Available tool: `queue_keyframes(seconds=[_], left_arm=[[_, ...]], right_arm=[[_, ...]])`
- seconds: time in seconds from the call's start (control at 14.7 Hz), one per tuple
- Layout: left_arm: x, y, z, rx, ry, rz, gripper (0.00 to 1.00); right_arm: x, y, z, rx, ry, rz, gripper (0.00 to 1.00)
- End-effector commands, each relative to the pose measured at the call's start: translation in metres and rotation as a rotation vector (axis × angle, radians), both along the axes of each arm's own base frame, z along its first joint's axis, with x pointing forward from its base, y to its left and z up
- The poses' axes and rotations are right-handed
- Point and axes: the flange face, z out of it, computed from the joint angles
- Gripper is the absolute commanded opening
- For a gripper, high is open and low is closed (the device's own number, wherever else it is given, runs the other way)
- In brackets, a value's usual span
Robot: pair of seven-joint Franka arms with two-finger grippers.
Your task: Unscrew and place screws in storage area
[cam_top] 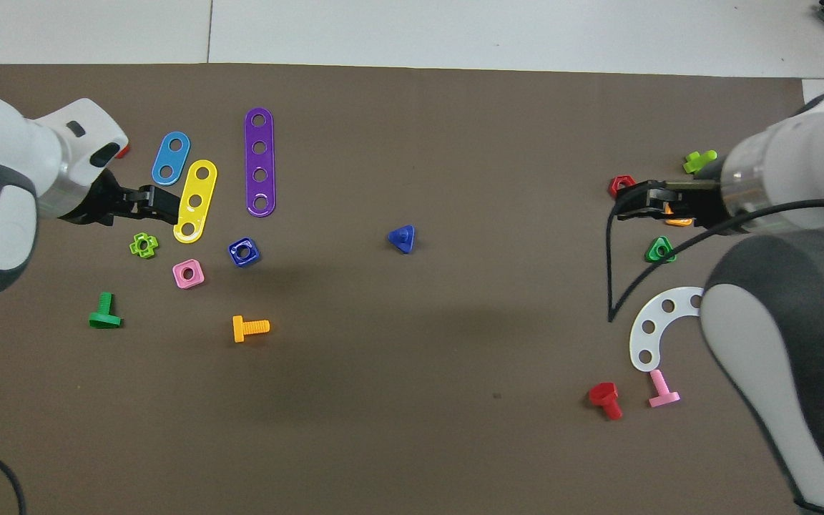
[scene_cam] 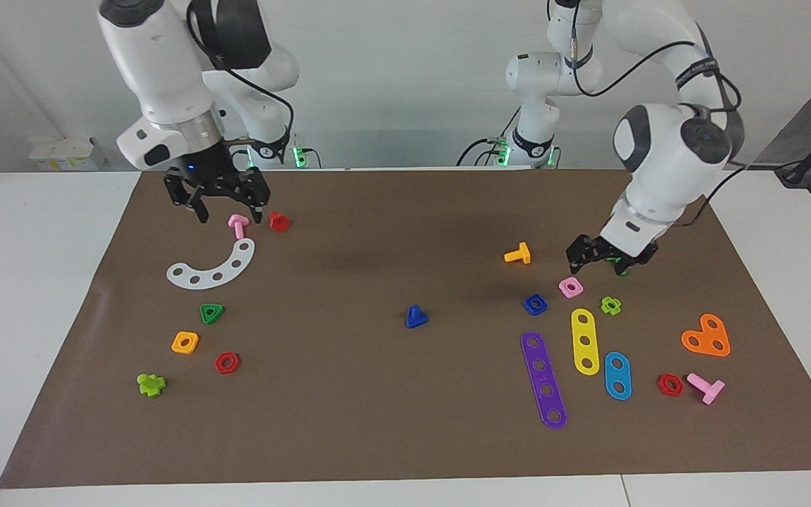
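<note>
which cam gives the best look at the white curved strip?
Facing view. The white curved strip lies fully in sight there, all five holes showing, with a pink bolt just nearer the robots. In the overhead view the right arm covers one end of the strip, so only four holes show.

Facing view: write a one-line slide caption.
Blue bolt lies mid-mat between the raised right gripper and left gripper.

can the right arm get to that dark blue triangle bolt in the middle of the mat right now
Probably yes. The blue bolt lies alone on bare mat with nothing around it. The right gripper hangs open and empty over its own side of the mat, so only a sideways reach toward mid-table looks needed.
</note>
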Motion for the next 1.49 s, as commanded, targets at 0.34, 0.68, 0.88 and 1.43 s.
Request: queue_keyframes(seconds=[0.34, 0.68, 0.88, 1.43], left_arm=[[-0.049, 0.109, 0.078, 0.026, -0.032, 0.065, 1.00], [-0.051, 0.105, 0.129, 0.108, 0.021, 0.047, 1.00], [-0.051, 0.082, 0.133, 0.105, 0.027, 0.067, 1.00], [-0.047, 0.027, 0.121, 0.075, 0.007, 0.033, 1.00]], right_arm=[[0.051, 0.207, -0.131, 0.035, -0.033, -0.047, 1.00], [0.042, 0.273, -0.200, 0.029, -0.069, 0.014, 1.00], [0.034, 0.276, -0.238, 0.027, -0.073, 0.074, 0.99], [0.018, 0.261, -0.267, -0.012, -0.023, 0.123, 0.56]])
